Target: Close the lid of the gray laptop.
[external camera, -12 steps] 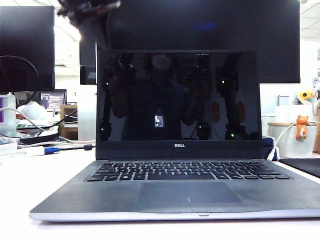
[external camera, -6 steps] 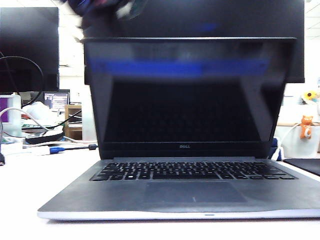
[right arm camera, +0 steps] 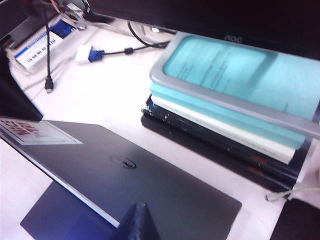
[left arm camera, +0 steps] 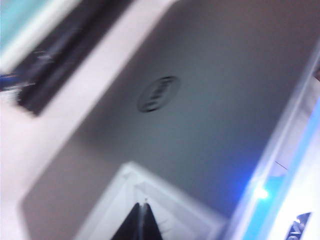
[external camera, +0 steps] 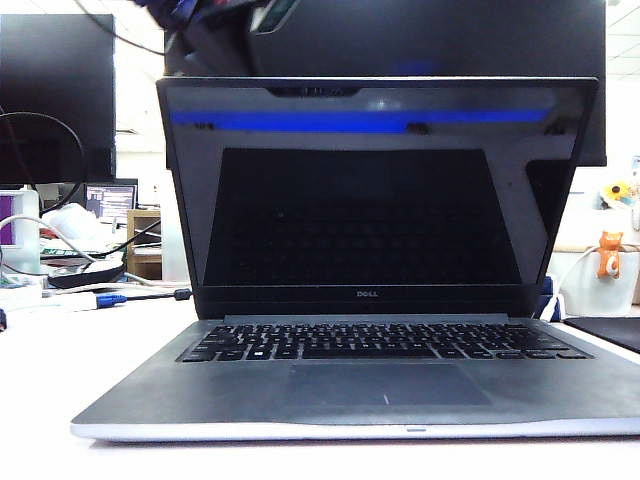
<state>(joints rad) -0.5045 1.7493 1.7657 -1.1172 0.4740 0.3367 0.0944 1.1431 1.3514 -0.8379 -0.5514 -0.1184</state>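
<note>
The gray laptop (external camera: 380, 385) stands open in front of the exterior camera, keyboard and touchpad showing. Its lid (external camera: 370, 210) leans forward over the keyboard, the black screen reflecting the keys. My left arm (external camera: 205, 12) is a dark blur above the lid's top left corner. In the blurred left wrist view my left gripper (left arm camera: 142, 206) is shut, its tips over the white sticker (left arm camera: 165, 200) on the lid's back (left arm camera: 200, 100). My right gripper (right arm camera: 137, 207) is shut too, over the lid's back (right arm camera: 150, 175) near its top edge; whether it touches does not show.
A big black AOC monitor (external camera: 420, 40) stands right behind the laptop. A stack of books with a teal cover (right arm camera: 225, 100) lies behind the lid. Cables (external camera: 100, 295) run at the left. A white cup with an orange cat figure (external camera: 603, 255) and a black mat (external camera: 610, 330) are at the right.
The lid has tipped forward from upright toward the keyboard, its top edge now nearer the exterior camera. The left arm above its top left corner has moved with it.
</note>
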